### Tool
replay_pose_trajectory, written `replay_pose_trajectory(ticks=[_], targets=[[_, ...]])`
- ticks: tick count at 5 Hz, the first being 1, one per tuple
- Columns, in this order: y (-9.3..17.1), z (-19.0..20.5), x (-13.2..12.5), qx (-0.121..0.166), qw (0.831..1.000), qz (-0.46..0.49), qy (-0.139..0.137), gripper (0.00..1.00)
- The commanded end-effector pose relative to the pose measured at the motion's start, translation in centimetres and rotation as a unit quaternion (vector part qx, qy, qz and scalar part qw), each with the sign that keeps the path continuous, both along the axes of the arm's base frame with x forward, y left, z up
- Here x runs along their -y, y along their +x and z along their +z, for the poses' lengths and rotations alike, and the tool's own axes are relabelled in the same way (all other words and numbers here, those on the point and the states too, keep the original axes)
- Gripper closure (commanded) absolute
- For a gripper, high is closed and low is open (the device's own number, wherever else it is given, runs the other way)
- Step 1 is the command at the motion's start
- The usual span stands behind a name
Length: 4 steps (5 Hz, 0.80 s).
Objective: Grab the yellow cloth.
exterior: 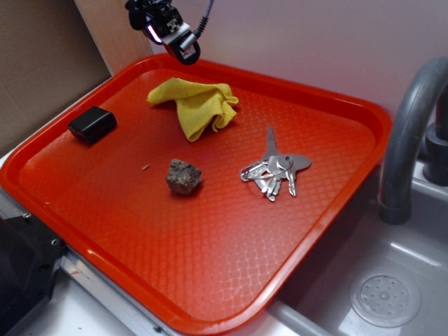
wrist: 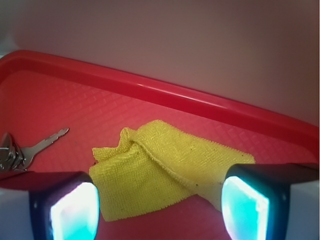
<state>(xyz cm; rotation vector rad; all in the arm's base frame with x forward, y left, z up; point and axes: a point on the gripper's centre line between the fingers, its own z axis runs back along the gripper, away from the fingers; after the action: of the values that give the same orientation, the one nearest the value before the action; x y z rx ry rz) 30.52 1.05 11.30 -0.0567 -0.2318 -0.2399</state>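
Wrist view: the tool point(wrist: 159, 205) hangs with its fingers point(wrist: 67, 207) spread wide — the cloth point(wrist: 160, 170) lies crumpled on the tray point(wrist: 210, 102) below and between them, untouched. Keys point(wrist: 20, 150) lie off to one side of the tool. Exterior view shows the tool point(exterior: 183, 47) above the tray's far rim, the cloth point(exterior: 196, 105) just beneath it.

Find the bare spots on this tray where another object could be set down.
The near half of the red tray, below the rock and keys, is bare. It is crowded around the yellow cloth and black box.
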Motion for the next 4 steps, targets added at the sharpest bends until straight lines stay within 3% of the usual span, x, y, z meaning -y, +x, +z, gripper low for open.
replay_pose_trajectory(ticks=[1,2,3,4], targets=[[0.6,-4.4,2.0,-0.037,0.997,-0.059,0.032,0.00],[1.2,-7.0,2.4,-0.045,0.993,-0.064,0.087,0.00],[1.8,-9.0,2.4,-0.050,0.992,-0.076,0.092,0.06],[1.6,-8.5,2.3,-0.033,0.993,-0.072,0.088,1.00]])
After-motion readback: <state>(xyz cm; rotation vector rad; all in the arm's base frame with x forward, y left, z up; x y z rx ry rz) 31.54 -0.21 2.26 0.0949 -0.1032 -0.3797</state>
